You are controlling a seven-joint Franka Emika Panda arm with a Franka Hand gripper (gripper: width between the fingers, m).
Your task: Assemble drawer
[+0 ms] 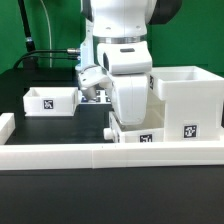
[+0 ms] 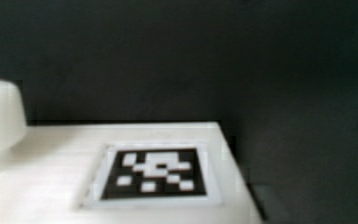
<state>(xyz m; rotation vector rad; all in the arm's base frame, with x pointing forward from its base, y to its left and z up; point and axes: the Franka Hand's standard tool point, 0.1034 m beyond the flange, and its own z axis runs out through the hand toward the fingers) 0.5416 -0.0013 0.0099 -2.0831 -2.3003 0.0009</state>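
On the matte black table a boxy white tagged tray sits below the hand; grip unclear.

White arm over a tagged tray, casing beside — second tray apart

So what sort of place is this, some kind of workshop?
Probably a robotics lab test bench: a robot arm works over a black table, the white drawer casing and tray carry printed square tags, and a green backdrop hangs behind.
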